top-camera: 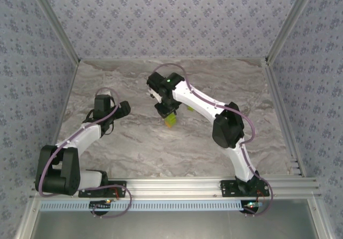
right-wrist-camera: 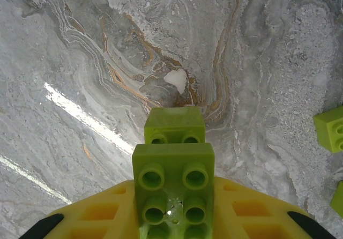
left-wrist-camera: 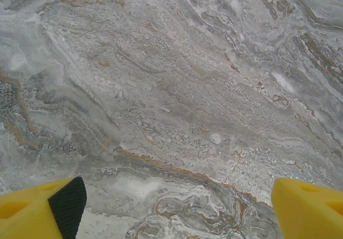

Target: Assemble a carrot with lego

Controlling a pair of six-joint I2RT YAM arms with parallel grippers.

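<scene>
At table (top-camera: 225, 78) centre: your right gripper (right-wrist-camera: 174, 215) clenched on green lego stack (right-wrist-camera: 174, 166), apparently off surface, likely for joining next piece. Loose brick (right-wrist-camera: 331, 129) just right. Left gripper (left-wrist-camera: 171, 212) agape, left side, out of way.

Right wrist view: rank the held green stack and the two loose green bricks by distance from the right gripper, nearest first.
1. held green stack, centre, clamped in the right gripper.
2. lower loose brick, cut off at the bottom right edge.
3. upper loose brick, higher on the right edge.
</scene>
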